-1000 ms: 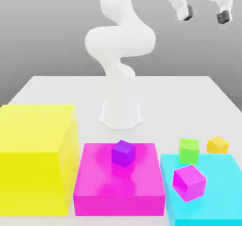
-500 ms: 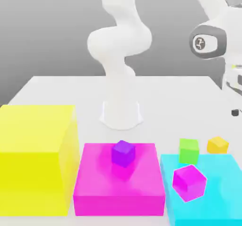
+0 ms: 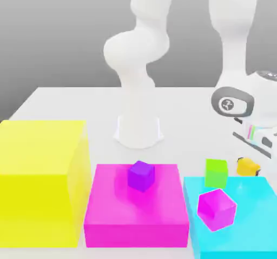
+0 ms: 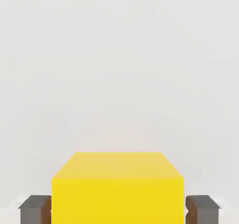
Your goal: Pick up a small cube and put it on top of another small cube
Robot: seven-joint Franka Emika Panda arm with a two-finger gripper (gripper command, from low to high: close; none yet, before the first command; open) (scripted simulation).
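The gripper (image 4: 118,213) is closed on the small orange-yellow cube (image 3: 248,167), which sits squarely between its fingertips, beyond the cyan block's far edge (image 3: 230,178).

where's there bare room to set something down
Bare tabletop lies beside the arm's base, and the magenta slab is free around the purple cube. It's crowded where the green cube, pink cube, orange cube and fingers cluster.
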